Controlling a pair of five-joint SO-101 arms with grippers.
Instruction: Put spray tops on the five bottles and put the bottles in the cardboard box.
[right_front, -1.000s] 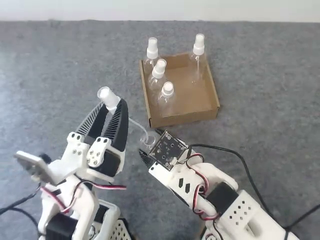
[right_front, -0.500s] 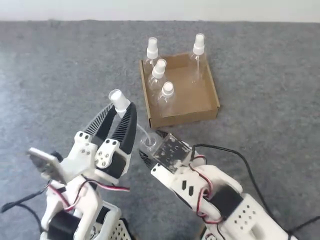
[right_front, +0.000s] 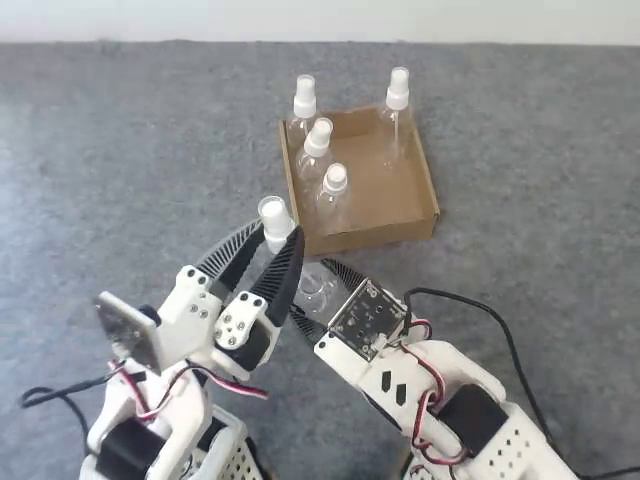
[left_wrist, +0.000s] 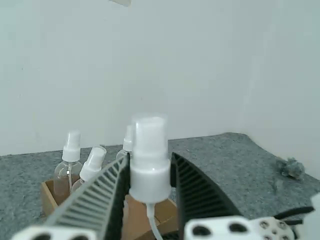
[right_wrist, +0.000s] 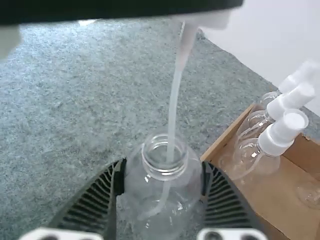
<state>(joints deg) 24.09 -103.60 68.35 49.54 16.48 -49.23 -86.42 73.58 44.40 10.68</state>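
My left gripper (right_front: 278, 230) is shut on a white spray top (right_front: 272, 212), held upright by its collar (left_wrist: 149, 172). Its thin dip tube (right_wrist: 174, 100) hangs down into the open neck of a clear bottle (right_wrist: 161, 162). My right gripper (right_wrist: 162, 176) is shut on that bottle's body, holding it upright just in front of the cardboard box (right_front: 412, 222). From above, the bottle (right_front: 316, 286) sits between the right gripper's (right_front: 315, 290) dark fingers, directly below the spray top. Several capped bottles (right_front: 334, 184) stand in the box.
Grey felt covers the table (right_front: 130, 150), with open room to the left and right of the box. The box's near wall (right_wrist: 225, 142) stands close beside the held bottle. A pale wall (left_wrist: 150, 60) rises behind the table.
My left gripper carried the spray top to the right, toward the box, until it hung over the bottle. The tube now dips into the bottle's neck. The right arm shifted slightly right.
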